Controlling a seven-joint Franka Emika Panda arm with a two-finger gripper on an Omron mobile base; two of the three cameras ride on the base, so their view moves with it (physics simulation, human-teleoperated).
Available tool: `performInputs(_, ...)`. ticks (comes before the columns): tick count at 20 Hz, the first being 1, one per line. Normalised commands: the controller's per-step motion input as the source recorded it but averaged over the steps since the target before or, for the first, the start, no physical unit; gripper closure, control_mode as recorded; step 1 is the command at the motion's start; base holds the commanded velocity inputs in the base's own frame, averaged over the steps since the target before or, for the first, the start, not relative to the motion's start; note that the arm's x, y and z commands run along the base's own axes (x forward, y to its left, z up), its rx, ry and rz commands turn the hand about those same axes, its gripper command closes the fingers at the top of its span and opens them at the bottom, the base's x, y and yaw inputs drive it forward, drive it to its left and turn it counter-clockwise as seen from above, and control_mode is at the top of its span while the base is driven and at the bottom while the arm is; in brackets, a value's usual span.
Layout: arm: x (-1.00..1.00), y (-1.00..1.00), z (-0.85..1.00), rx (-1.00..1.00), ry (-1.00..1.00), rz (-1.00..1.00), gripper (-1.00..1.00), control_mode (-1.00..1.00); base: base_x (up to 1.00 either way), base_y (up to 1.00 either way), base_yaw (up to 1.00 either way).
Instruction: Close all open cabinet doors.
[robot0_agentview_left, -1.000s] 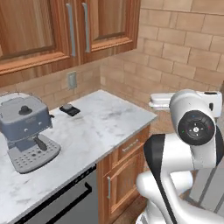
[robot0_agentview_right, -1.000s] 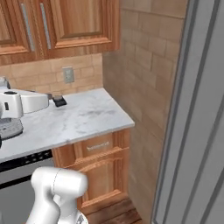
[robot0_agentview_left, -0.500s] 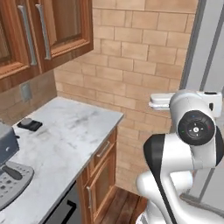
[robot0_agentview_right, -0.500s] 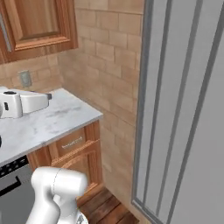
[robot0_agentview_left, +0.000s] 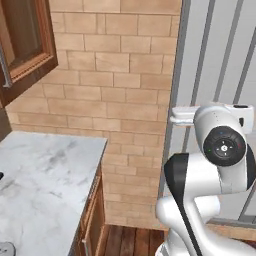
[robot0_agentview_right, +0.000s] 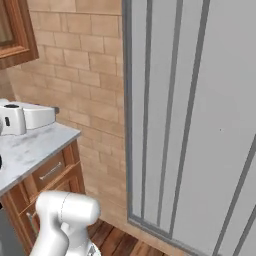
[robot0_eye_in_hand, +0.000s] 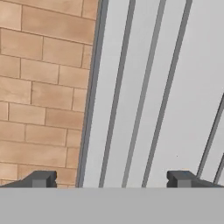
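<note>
Grey panel: one tall pale-grey wall panel with raised vertical ribs stands on the right of the scene, running from top to floor in both base views; five ribs can be counted in the right base view. It also fills the right part of the hand view, meeting the brick at a grey edge strip.
Brick wall: one tan brick wall lies far and to the left of the grey panel, reaching down to a strip of dark wooden floor boards.
Marble counter: one white veined marble counter top sits low on the left, its right end stopping short of the grey panel.
Base cabinet: one reddish-brown wooden base unit under the counter, with one drawer front bearing one short silver handle.
Cabinet door: one reddish-brown wooden cabinet door with raised frame and recessed panel hangs high on the far left; one part of its silver bar handle shows at the picture's edge. Whether it is open or closed cannot be told from here.
Robot arm: one white arm with dark joints rises near the camera.
Gripper: one two-finger gripper, facing the seam of brick and grey panel.
Fingers: two small dark finger tips stand wide apart with nothing between them.
</note>
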Motion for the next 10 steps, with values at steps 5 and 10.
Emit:
performInputs(5,0.00,0.00,0.00,0.00,0.00,0.00,-1.00,1.00,-0.02,0.44,-0.53)
performInputs(10,0.00,0.00,0.00,0.00,0.00,0.00,-1.00,1.00,0.00,0.38,-0.51)
